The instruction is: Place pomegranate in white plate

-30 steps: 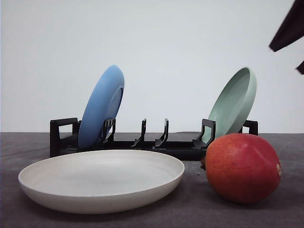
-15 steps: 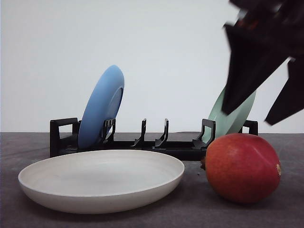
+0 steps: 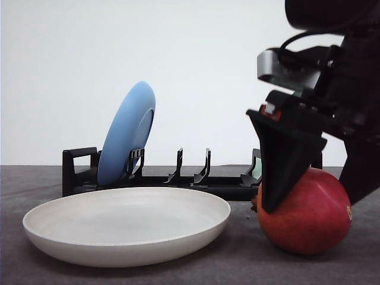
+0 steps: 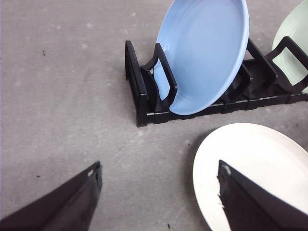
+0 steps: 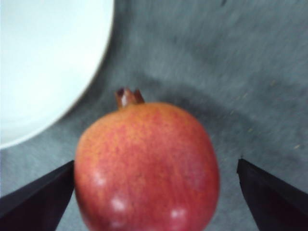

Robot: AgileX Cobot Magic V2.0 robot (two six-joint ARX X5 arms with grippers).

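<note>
The red pomegranate lies on the grey table to the right of the white plate, apart from it. My right gripper hangs over the fruit, open, with one black finger against its left side and the other at its right. In the right wrist view the pomegranate sits between the spread fingertips of the right gripper, its tan nub toward the white plate. My left gripper is open and holds nothing, above the table beside the white plate.
A black dish rack stands behind the white plate, holding a blue plate on edge. In the left wrist view the rack holds the blue plate and a pale green plate.
My right arm has come down from the upper right to the pomegranate, and its open fingers now straddle the fruit. The pomegranate and the plates have not moved.
</note>
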